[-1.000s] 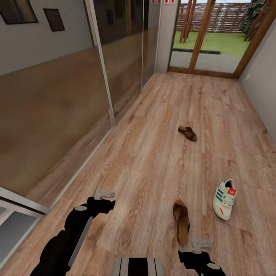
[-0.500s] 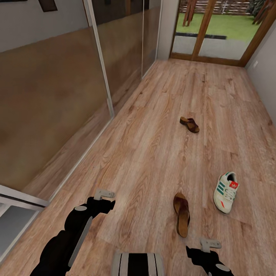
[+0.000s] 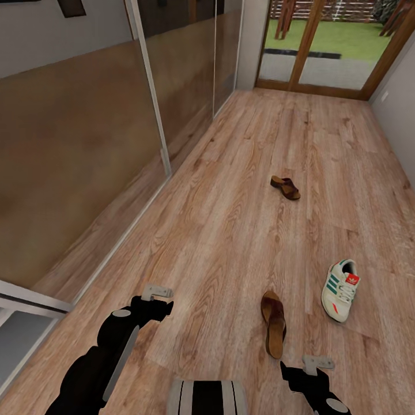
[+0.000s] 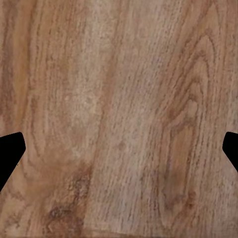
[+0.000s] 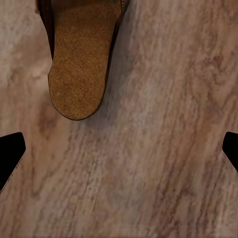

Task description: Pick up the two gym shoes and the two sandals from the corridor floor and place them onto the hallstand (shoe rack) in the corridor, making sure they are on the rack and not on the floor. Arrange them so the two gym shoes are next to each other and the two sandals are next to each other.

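Note:
A dark brown sandal [image 3: 274, 323] with a tan footbed lies on the wood-plank corridor floor [image 3: 230, 230], just ahead of my right gripper [image 3: 317, 364]. The right wrist view looks down on its heel [image 5: 79, 64], beyond the right gripper [image 5: 119, 153], which is open. The second sandal [image 3: 285, 187] lies farther down the corridor. One white gym shoe [image 3: 340, 289] with green stripes rests to the right of the near sandal. My left gripper [image 3: 157, 293] hangs open over bare floor [image 4: 119, 99], with nothing between its fingers. The hallstand is out of view.
Glass-fronted sliding panels [image 3: 144, 86] line the left wall. A grey wall [image 3: 397, 132] bounds the right side. At the far end, wood-framed glass doors [image 3: 314, 46] look onto a lawn. Bare planks run between the shoes and the left wall.
The camera tilted down and moved forward a little between the earliest frame and the middle one. Since then the shoes hold their places and the right gripper has barely moved.

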Robot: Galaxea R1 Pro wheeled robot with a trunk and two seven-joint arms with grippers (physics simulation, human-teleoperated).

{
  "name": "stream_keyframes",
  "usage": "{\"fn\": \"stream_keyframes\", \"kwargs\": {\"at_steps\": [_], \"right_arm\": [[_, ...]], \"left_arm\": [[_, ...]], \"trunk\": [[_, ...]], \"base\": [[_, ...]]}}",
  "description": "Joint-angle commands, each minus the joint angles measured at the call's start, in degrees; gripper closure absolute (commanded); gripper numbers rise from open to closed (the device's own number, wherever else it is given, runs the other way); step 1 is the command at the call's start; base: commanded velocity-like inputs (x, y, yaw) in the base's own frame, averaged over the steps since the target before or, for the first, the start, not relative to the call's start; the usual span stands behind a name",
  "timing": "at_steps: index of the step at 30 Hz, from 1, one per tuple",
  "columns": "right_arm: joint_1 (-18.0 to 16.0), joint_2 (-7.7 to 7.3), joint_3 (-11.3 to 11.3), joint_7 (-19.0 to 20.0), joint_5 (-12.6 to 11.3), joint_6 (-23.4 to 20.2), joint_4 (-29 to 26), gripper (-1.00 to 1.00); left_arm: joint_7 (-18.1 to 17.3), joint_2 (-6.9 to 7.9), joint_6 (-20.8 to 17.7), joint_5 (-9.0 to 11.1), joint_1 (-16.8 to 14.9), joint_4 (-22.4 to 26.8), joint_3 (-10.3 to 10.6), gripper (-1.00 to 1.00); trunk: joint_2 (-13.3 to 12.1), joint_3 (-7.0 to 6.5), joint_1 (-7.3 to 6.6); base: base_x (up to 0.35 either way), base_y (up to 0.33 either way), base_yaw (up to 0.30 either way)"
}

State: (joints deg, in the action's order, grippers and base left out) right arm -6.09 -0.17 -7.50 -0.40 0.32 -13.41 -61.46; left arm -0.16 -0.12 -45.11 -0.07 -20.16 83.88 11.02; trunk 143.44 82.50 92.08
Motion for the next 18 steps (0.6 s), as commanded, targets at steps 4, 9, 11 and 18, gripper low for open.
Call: {"fn": "stream_keyframes", "kwargs": {"at_steps": [4, 9, 11, 18], "right_arm": [[0.0, -0.01, 0.0, 0.0, -0.2, -0.2, 0.6, -1.00], [-0.1, -0.01, 0.0, 0.0, -0.4, -0.1, 1.5, -1.00], [-0.1, -0.01, -0.1, 0.0, -0.4, -0.1, 1.7, -1.00], [-3.5, -0.01, -0.1, 0.0, -0.5, -0.1, 3.6, -1.00]], "left_arm": [[0.0, 0.03, -0.3, 0.0, 0.0, 0.1, 0.0, -1.00], [0.0, 0.03, -0.3, 0.0, 0.0, 0.1, 0.1, -1.00], [0.0, 0.04, -0.3, 0.0, 0.0, 0.1, 0.1, -1.00], [0.0, 0.04, -0.3, 0.0, 0.0, 0.1, 0.1, -1.00]], "trunk": [[0.0, 0.04, 0.01], [0.0, 0.04, 0.01], [0.0, 0.04, 0.01], [0.0, 0.04, 0.01]], "base": [[0.239, 0.000, 0.000], [0.266, 0.000, 0.000], [0.132, 0.000, 0.000], [0.037, 0.000, 0.000]]}}
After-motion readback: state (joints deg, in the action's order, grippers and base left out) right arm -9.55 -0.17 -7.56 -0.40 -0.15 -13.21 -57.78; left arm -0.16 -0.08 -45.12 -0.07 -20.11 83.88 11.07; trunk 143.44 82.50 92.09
